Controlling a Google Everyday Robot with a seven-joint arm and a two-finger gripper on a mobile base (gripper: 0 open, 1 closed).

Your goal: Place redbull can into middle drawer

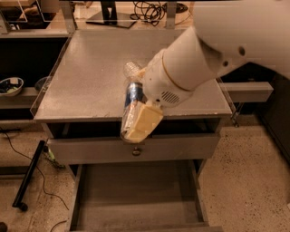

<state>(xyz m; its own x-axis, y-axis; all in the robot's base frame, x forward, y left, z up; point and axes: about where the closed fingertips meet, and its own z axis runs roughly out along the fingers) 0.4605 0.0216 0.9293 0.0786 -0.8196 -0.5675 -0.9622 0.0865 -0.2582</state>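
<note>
Over the front edge of the cabinet top (86,81), centre frame: gripper (133,132), cream-coloured, pointing down toward 7 o'clock. It is carried on a bulky white arm (213,50) that enters from 2 o'clock. Its tips hang in front of the upper drawer front (90,149), close to the round brass knob (137,151) on the knob's 12 o'clock side.

Item 1. redbull can (134,93): slim, blue and silver, clamped in the closed gripper. It lies along the fingers (144,121) with its long axis tilted. A blue and silver band shows, between the round wrist housing and the cream finger, and the silver lower body shows down the finger's left side. Position: over the cabinet's front edge, at 12 o'clock from the open drawer, not inside it.

Item 2. middle drawer (136,197): wide, shallow, grey, pulled out at 6 o'clock of the frame, below the gripper. Flat grey floor showing, with low side walls at its 9 and 3 o'clock sides.

Item 3. clear bottle (131,70): rounded transparent end at 12 o'clock from the can, just beside the wrist housing. Whether it stands or lies cannot be told.

Item 4. bowl (11,86): at 9 o'clock, on a low side shelf, well apart from the gripper.

Item 5. black cables (149,9): at 12 o'clock, behind the cabinet.

Item 6. black pole (29,176): at 8 o'clock, slanting across the speckled floor (244,172) beside the cabinet.
</note>
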